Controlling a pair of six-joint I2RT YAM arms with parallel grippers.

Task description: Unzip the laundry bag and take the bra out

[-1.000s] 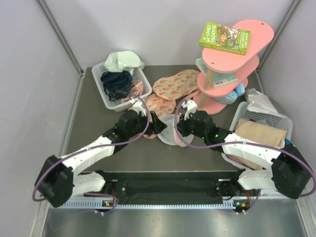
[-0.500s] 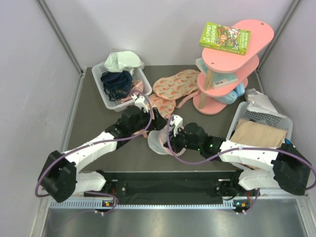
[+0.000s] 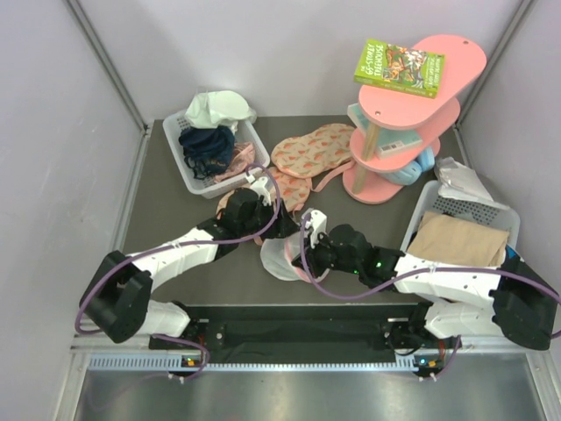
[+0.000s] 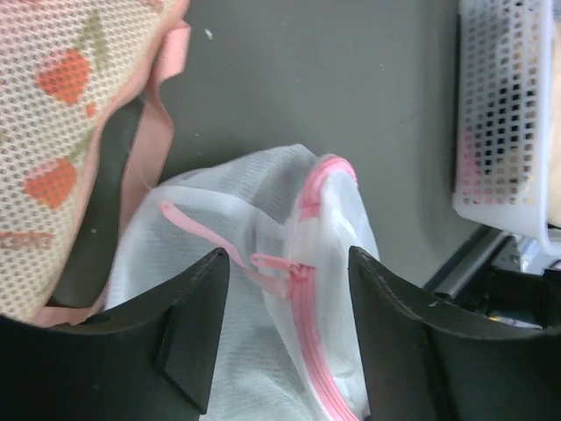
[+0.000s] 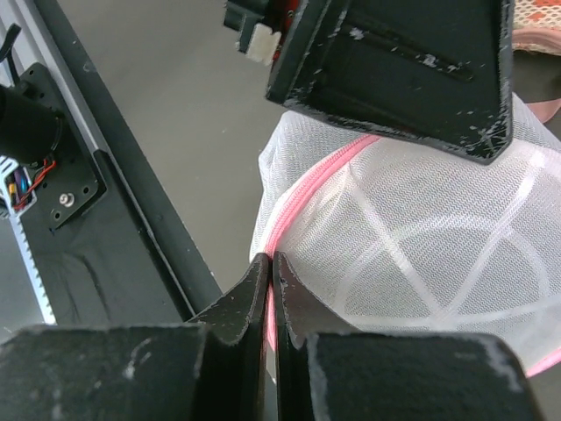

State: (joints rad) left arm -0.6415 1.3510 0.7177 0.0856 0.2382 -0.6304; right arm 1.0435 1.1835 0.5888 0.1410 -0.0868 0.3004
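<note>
Top external view, biggest first: one dark grey bench (image 3: pixel 175 219), boxed in by pale lilac walls on three sides. Two arms reaching in from the near edge, left arm (image 3: pixel 175 259) and right arm (image 3: pixel 438 276), meeting mid-bench. One pink shelf stand (image 3: pixel 412 105) of three tiers at back right, with one green book (image 3: pixel 399 67) on the top tier. Two white perforated baskets: one basket (image 3: pixel 195 180) back left, heaped with navy and pale cloth, and a second basket (image 3: pixel 438 203) at right, holding tan cloth. Two flat fruit-print pieces (image 3: pixel 311 149) spread between basket and stand. One laundry bag (image 3: pixel 279 254), lying mid-bench towards the front, right between both sets of fingers.

Closer in on the wrist views: white mesh dome, pale ribs fanning across it, pink zip trim round the rim, small pink zip pull (image 4: pixel 272 263) lying on the mesh. Left fingers (image 4: pixel 206 298) apart, one either side of that pull. Right fingers (image 5: pixel 270 281) pressed together, pinching the pink trim at the bag's edge. Bench surface matte and plain, black rail (image 5: pixel 131 219) along the near edge.
</note>
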